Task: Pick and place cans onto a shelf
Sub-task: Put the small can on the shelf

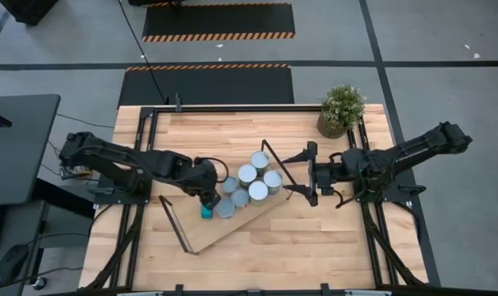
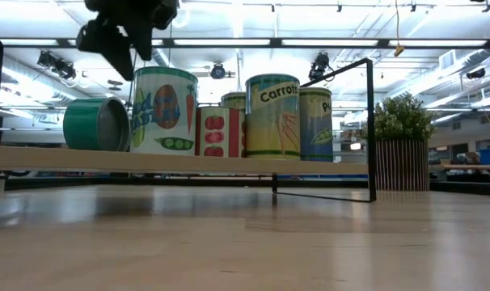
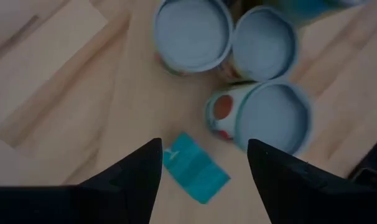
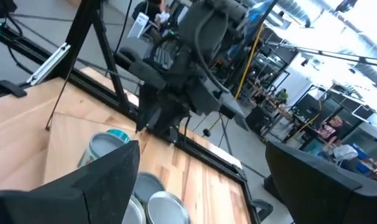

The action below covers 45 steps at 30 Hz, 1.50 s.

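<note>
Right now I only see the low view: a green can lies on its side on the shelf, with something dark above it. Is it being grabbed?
Observer: No. The left wrist view shows the left gripper with its fingers open above the tipped teal can, not touching it.
Operator: How many cans are standing?
Observer: The high view shows seven upright cans clustered on the shelf.
Operator: Where is the other arm?
Observer: The right gripper hovers, fingers open, at the shelf's end nearer the potted plant.
</note>
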### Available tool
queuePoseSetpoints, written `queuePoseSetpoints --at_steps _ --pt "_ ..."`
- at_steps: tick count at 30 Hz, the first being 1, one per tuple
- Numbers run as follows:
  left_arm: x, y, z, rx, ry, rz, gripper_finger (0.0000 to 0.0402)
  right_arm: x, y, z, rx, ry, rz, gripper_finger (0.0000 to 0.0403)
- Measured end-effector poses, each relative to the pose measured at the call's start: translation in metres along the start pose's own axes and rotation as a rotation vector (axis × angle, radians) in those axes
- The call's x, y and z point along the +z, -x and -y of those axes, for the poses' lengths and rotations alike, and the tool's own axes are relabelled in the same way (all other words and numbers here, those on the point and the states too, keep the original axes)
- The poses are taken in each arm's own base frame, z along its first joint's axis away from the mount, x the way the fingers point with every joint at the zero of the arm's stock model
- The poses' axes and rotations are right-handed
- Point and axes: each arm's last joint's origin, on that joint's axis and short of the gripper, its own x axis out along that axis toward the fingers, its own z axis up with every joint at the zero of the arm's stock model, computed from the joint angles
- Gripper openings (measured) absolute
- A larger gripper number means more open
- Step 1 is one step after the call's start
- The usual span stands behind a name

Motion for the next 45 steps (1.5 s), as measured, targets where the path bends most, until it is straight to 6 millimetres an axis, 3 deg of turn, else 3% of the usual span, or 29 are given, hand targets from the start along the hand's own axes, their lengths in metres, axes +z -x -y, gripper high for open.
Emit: queuePoseSetpoints --at_steps 15,21,45 --pt "-0.013 -0.029 0.017 0.125 0.260 -0.204 0.0242 -0.017 0.004 -0.009 0.012 0.012 -0.054 0.0356" --pt "-0.019 -0.030 0.018 0.164 0.347 -0.224 0.0242 -0.020 0.003 -0.011 0.030 -0.007 -0.076 0.0356" --pt "-0.017 -0.049 0.026 0.160 0.413 -0.205 0.0242 -0.035 0.006 -0.021 0.051 -0.035 -0.077 0.0356"
